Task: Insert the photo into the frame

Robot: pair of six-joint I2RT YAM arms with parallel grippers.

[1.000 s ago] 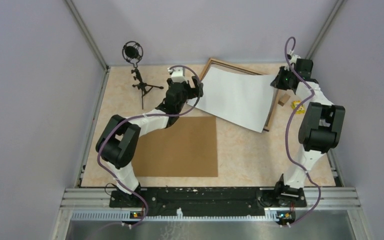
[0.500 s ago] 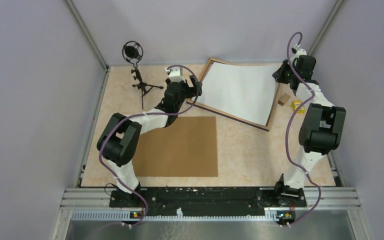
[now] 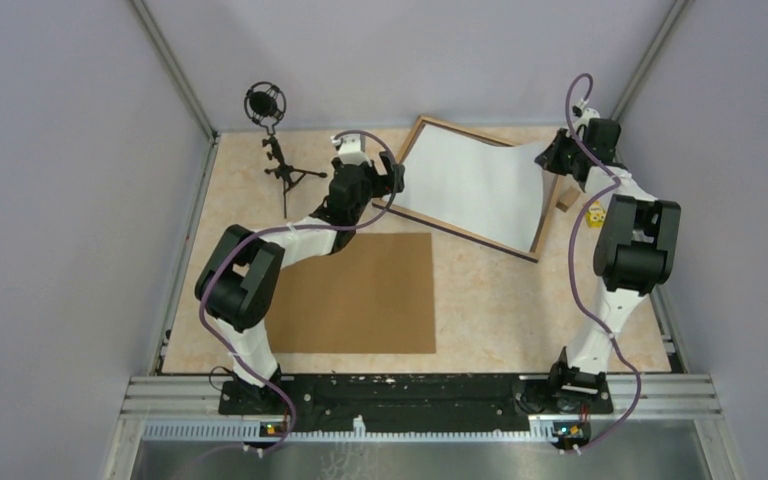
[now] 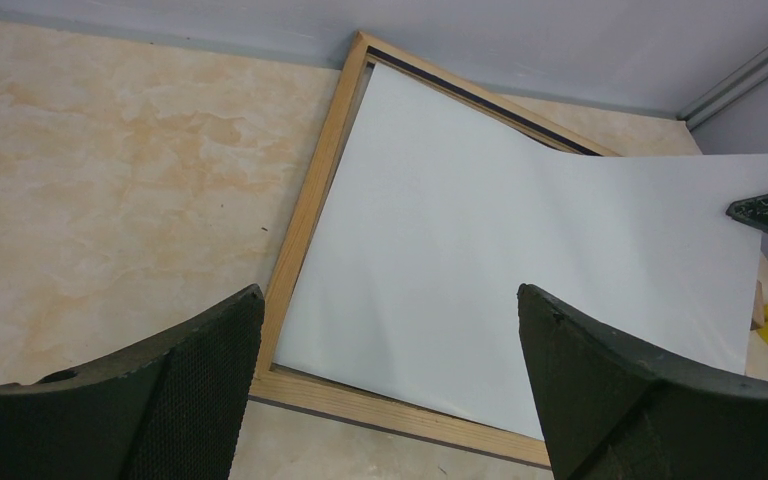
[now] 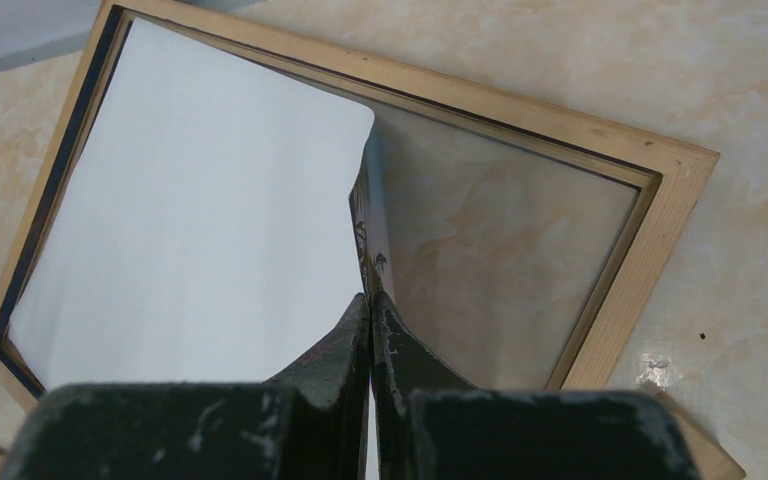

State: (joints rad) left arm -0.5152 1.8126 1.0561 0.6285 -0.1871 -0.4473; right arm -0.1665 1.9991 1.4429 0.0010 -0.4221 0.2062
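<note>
Well, R hand (image 5: 371, 305) tight on photo (image 5: 190, 220) edge over frame (image 5: 668, 215); L hand (image 4: 388, 298) wide, empty.

photo (image 3: 475, 185): printed side mostly hidden

- The mic stand (image 3: 278, 165) blocks the far left corner of the surface (image 3: 500, 300).
- A wooden block (image 3: 567, 198) and a yellow piece (image 3: 594, 212) crowd the strip between the frame (image 3: 460, 232) and the right wall.
- The photo (image 3: 470, 185) lifts short of the frame's right rail.
- Bare surface lies open right of the brown board (image 3: 360, 295).
</note>
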